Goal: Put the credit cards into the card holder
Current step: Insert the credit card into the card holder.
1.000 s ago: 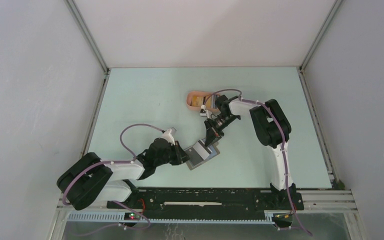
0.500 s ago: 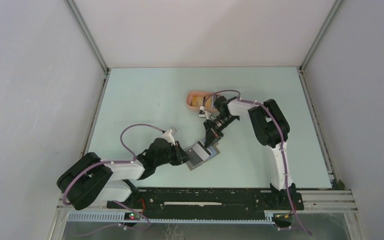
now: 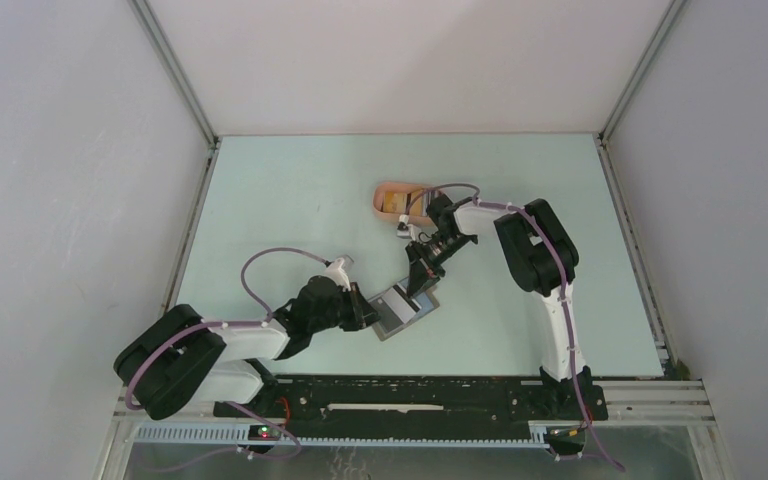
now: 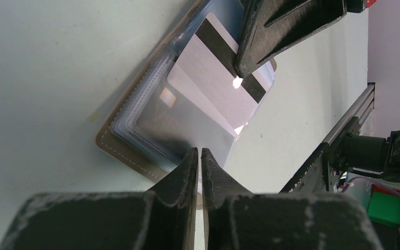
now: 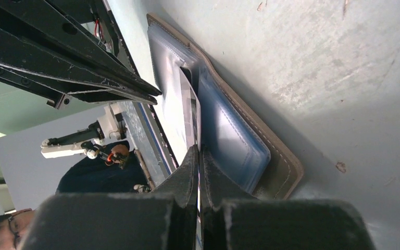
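At the near side of the table (image 3: 290,200), the left gripper (image 4: 198,152) lay low, reaching to the right from its base. Its two fingers (image 4: 179,174) were almost pressed together, with only a very thin gap, and they pinched the near edge of a clear sleeve (image 4: 156,120) that belongs to the card holder (image 3: 405,308). The card holder lay open and flat on the table, just beside this gripper, a little in front of the middle between the two arm bases. In the left wrist view its stitched border showed under a stack of the transparent sleeves, and the sleeve that was pinched was lifted a little from the others.

Just behind the card holder, the right gripper (image 5: 198,152) came down to it from the far side, pointing towards the left gripper. Its fingers (image 5: 216,179) were shut tight on a striped card (image 4: 208,75), which was pale grey with a dark band near one edge. In the right wrist view the card was seen from its thin edge, going straight out from between the fingers and into the sleeves. In the left wrist view the near end of this card was already under the clear plastic, and the end with the dark band stayed outside, at the tips of the right gripper.

Farther back, well apart from the card holder, a pink tray (image 3: 382,190) stood on the table near the wrist of the right arm. More credit cards (image 3: 394,204) lay in it, one of them orange-yellow; how many were there I could not tell.
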Action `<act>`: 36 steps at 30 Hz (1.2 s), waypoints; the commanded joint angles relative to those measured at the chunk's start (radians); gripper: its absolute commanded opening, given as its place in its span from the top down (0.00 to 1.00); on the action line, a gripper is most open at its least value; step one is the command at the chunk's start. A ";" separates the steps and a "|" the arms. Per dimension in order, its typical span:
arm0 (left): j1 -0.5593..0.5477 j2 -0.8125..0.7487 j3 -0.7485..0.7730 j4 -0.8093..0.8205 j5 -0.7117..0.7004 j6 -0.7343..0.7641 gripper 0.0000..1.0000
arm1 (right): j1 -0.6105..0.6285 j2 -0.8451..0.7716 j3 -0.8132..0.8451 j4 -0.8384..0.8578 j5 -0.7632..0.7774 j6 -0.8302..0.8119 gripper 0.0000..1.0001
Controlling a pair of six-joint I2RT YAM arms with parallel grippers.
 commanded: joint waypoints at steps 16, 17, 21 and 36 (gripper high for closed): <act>-0.005 -0.036 0.041 -0.089 0.001 0.026 0.83 | 0.042 -0.027 -0.022 0.028 0.038 -0.002 0.90; -0.005 -0.046 0.046 -0.101 -0.002 0.027 0.81 | 0.045 -0.031 -0.019 0.022 0.044 -0.008 0.88; -0.005 -0.126 0.055 -0.149 -0.017 0.032 0.75 | 0.046 -0.055 -0.013 0.008 0.075 -0.022 0.81; -0.005 -0.296 0.029 -0.395 -0.086 0.046 0.82 | 0.082 -0.113 0.004 -0.016 0.160 -0.052 0.68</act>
